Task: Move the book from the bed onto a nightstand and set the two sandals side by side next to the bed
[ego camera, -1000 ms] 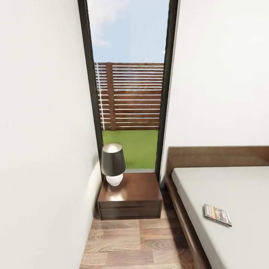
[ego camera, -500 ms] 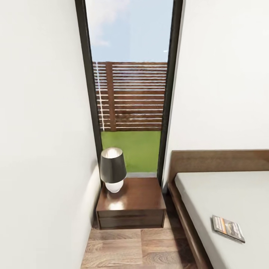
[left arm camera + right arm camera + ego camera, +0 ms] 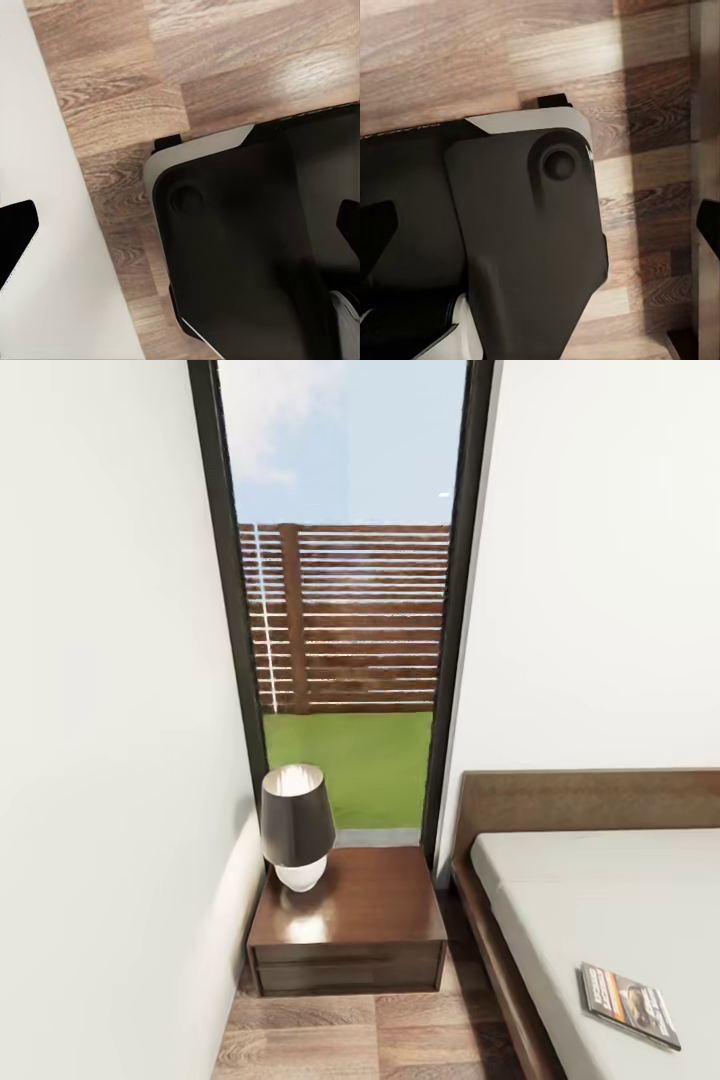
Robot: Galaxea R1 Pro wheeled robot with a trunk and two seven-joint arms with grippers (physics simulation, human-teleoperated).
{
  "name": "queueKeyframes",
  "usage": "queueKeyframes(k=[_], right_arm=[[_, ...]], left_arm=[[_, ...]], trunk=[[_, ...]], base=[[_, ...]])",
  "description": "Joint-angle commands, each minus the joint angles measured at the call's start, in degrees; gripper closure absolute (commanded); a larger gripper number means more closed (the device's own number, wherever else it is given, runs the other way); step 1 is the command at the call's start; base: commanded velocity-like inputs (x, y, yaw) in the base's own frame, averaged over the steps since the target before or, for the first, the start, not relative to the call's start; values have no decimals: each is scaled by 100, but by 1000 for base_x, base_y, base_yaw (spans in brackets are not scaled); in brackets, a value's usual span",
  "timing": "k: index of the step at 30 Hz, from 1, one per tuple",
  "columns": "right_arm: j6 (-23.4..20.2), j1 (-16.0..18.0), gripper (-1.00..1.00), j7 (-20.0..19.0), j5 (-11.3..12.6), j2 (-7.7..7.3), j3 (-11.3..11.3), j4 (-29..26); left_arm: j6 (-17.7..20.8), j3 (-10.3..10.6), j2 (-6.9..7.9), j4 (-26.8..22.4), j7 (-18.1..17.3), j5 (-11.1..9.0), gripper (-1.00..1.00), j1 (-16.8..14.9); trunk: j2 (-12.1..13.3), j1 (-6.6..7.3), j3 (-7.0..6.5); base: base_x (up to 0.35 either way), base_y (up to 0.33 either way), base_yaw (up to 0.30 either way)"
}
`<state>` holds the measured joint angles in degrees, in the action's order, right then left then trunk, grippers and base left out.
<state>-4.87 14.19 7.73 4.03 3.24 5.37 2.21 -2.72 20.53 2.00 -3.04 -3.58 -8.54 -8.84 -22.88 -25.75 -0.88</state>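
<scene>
Both wrist views show dark fingertips (image 3: 16, 225) set wide apart with nothing between them, the arms hanging over the robot's black base (image 3: 510, 247) and the wood floor (image 3: 225, 45). The book (image 3: 630, 1005) lies on the bed (image 3: 560, 920) at near right, the nightstand (image 3: 350, 930) with its lamp (image 3: 297, 825) to its left under the window (image 3: 345, 610). I judge this the approach step; next comes reaching a hand to the book.

Book (image 3: 630, 1005) on bed (image 3: 610, 920), nightstand (image 3: 348, 935) left.
</scene>
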Motion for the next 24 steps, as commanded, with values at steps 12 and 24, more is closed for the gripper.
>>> queueKeyframes(k=[12,24], right_arm=[[2,4,-100,18,28,1,35,7],[1,4,-100,19,29,1,40,7]], left_arm=[[-18,48,2,5,-20,-60,-100,2],[-18,48,0,5,-20,-60,-100,4]], trunk=[[-4,-3,2],[-4,-3,2]], base=[[96,-1,0],[149,0,-7]])
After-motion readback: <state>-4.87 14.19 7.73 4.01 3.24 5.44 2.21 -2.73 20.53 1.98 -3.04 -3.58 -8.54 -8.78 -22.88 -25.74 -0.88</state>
